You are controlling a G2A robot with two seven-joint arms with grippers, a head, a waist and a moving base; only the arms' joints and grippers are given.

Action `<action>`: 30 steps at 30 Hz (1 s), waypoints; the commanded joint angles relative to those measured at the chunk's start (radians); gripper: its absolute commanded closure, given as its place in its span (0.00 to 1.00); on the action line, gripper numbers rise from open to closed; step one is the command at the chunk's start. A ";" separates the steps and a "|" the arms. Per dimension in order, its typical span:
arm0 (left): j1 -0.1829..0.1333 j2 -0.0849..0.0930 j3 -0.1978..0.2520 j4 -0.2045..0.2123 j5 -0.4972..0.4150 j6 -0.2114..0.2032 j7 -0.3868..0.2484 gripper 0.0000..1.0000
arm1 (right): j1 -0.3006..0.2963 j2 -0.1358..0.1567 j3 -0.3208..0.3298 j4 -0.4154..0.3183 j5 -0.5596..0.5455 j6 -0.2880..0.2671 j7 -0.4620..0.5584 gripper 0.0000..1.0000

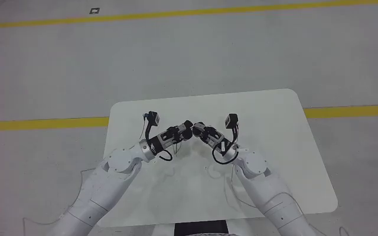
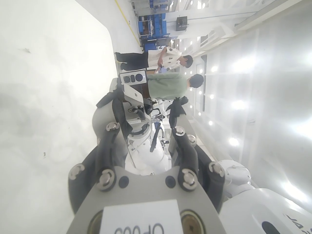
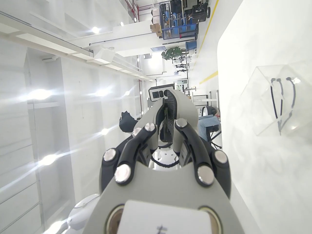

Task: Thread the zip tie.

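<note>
**Above the table (image 1: pixel 266 115): left claw (image 1: pixel 186 128) open, right claw (image 1: pixel 201 130) closed**

Over the middle of the white table, the two claws face each other, their tips almost meeting. The arms come in from the near corners and form a shallow V in the top view.

In the left wrist view, the left claw's black-tipped fingers (image 2: pixel 179 104) stand wide apart with nothing gripped between them. The other arm's wrist shows through the gap.

In the right wrist view, the right claw's fingers (image 3: pixel 186 107) are drawn together, and the dark ribbed pads (image 3: pixel 167 115) are pressed face to face. I cannot tell whether a tie is pinched between them.

The zip ties (image 3: pixel 282 96) show as a few thin, dark, slightly curved strips inside a clear box (image 3: pixel 258 91). The box sits on the table off to one side of the right claw, apart from it and touching neither claw. From here the strips are too fine to tell whether any is looped or threaded.

Around the table is a grey floor (image 1: pixel 177 65) crossed by yellow lines (image 1: pixel 177 13).
</note>
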 commanded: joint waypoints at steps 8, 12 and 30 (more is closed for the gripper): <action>-0.001 -0.004 -0.001 0.005 0.001 0.003 -0.003 0.64 | -0.005 0.003 0.000 -0.007 0.008 -0.016 0.010 1.00; -0.002 -0.005 -0.001 0.008 0.000 0.002 -0.004 0.69 | -0.005 0.005 -0.002 -0.008 0.008 -0.019 0.013 1.00; -0.011 -0.014 0.002 0.023 0.002 0.013 -0.013 1.00 | -0.009 0.009 -0.005 -0.018 0.034 -0.035 0.018 1.00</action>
